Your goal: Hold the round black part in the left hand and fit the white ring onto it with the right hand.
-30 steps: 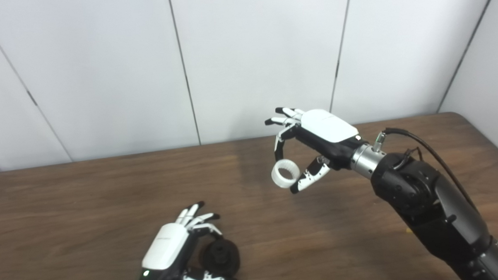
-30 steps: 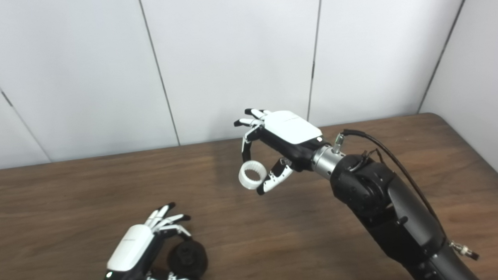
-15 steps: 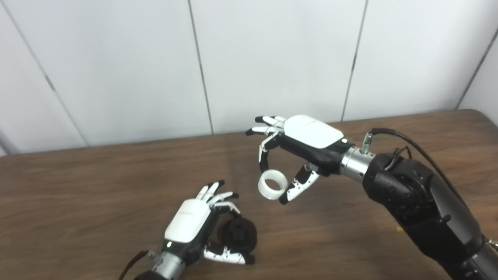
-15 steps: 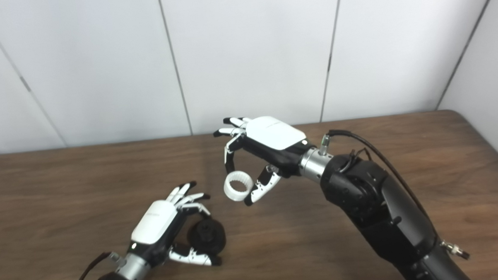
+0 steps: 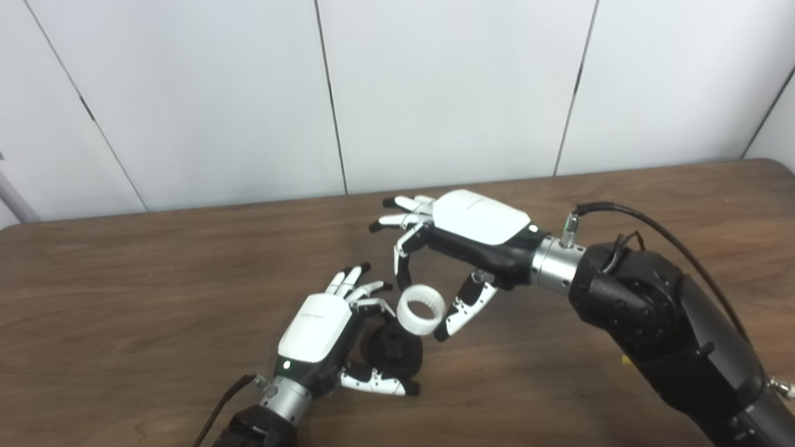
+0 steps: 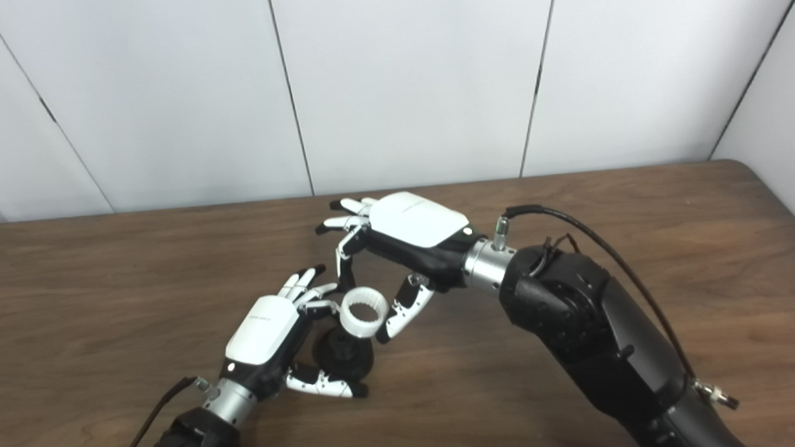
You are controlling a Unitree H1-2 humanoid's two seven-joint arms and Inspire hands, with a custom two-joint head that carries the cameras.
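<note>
White ribbed plastic ring [image 5: 421,309], pinched in our right hand [image 5: 464,238], now sits just above round black part [image 5: 394,349] gripped by our left hand [image 5: 322,338]; ring's opening faces up toward the cameras.

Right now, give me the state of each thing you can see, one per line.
Left hand: shut on the black part, low over the table.
Black part: held, no ring on it yet.
Right hand: shut on the white ring.
White ring: pinched in the air, just above the black part, not seated.
Table: wooden, under both hands.
</note>
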